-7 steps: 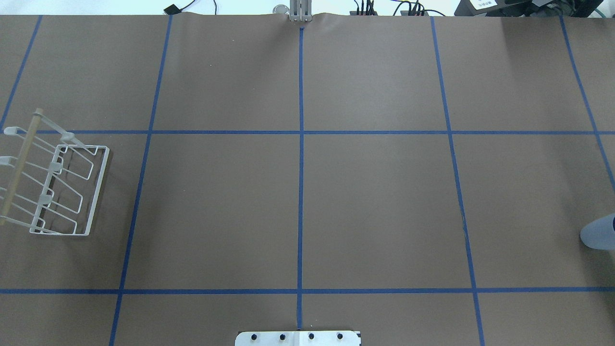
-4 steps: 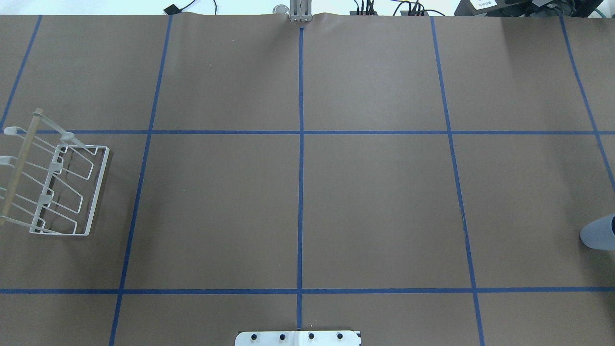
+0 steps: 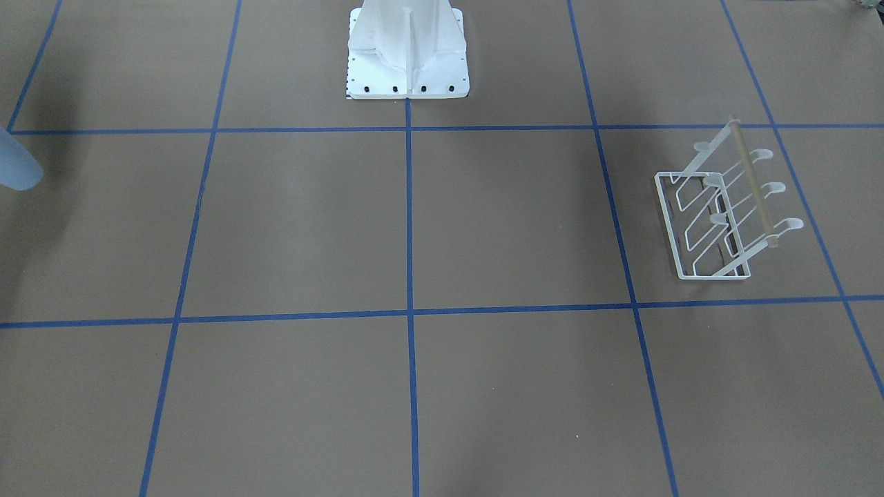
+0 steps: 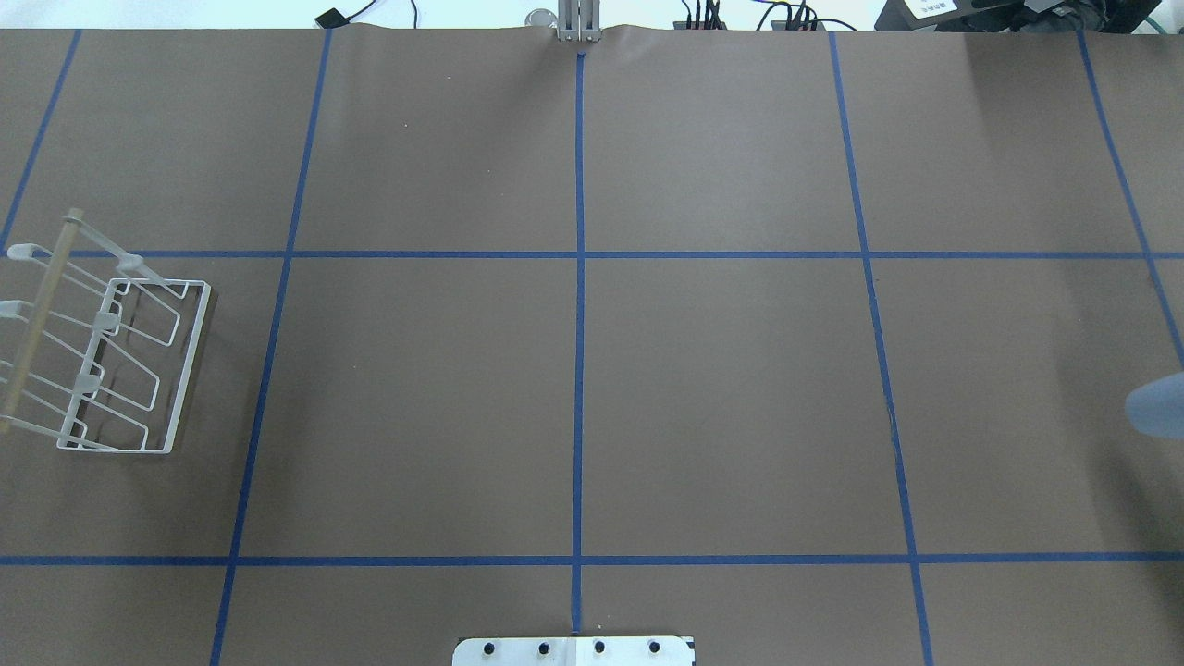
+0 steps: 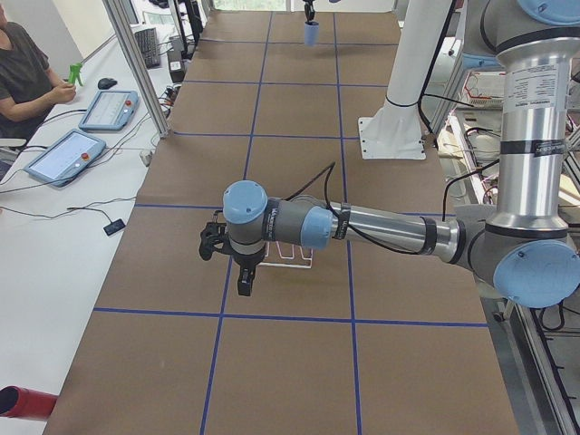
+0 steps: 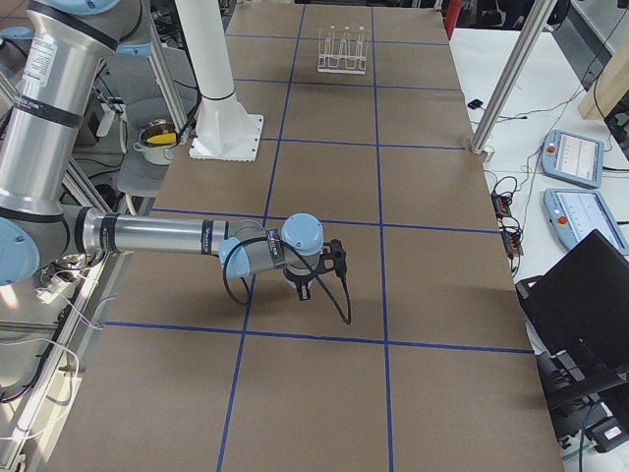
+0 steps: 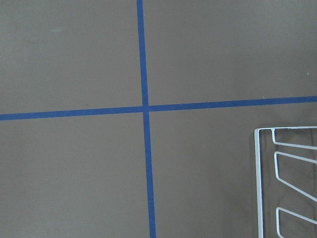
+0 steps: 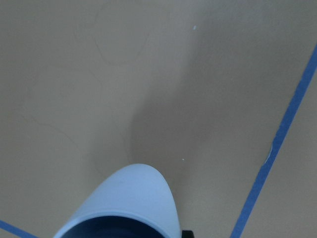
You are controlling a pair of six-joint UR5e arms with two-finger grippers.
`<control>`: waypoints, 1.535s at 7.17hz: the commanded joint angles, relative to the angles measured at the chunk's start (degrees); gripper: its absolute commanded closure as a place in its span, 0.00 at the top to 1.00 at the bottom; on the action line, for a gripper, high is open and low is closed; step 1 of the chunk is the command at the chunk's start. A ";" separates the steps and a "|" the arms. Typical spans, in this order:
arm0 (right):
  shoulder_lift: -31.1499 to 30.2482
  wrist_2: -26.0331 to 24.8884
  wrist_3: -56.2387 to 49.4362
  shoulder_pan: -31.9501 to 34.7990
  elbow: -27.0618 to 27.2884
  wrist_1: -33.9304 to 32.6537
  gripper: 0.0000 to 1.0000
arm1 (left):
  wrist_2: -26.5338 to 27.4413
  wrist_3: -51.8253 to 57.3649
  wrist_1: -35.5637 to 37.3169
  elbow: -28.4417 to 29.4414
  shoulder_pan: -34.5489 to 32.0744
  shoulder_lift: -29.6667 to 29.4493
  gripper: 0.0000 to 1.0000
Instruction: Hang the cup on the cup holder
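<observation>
At the bench's right edge the cup (image 4: 1158,409) is just under the right gripper (image 6: 304,292), inside dark; the cup holder (image 4: 106,321) stands at the left edge. The right gripper grasps the cup; the left gripper (image 5: 244,286) is open and empty.

Your overhead camera looks down from above the pedestal (image 4: 573,650); the front one faces it steeply. Both catch the cup holder (image 4: 106,322) and cup (image 4: 1158,407) at opposite edges. Side cameras look lengthwise; wrist cameras sit close.
</observation>
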 commanded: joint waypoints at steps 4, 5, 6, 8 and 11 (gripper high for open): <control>18.25 2.33 39.23 0.28 0.93 5.91 0.00 | -1.34 -14.94 -13.63 -0.67 3.33 -0.62 0.98; 21.24 2.41 44.33 -1.47 0.92 5.91 0.00 | -4.58 -23.02 -17.24 -0.67 4.91 -2.53 0.98; 23.79 2.50 49.78 -3.22 1.19 5.91 0.00 | -6.09 -30.67 -21.28 -0.67 6.23 -3.86 0.98; 26.36 2.42 63.04 -8.92 0.84 14.72 0.00 | -9.86 -46.73 -29.98 -1.10 10.09 -6.75 0.98; 31.88 2.32 82.91 -14.57 -0.04 21.73 0.00 | -9.45 -69.04 -41.60 -1.02 18.00 -13.88 0.97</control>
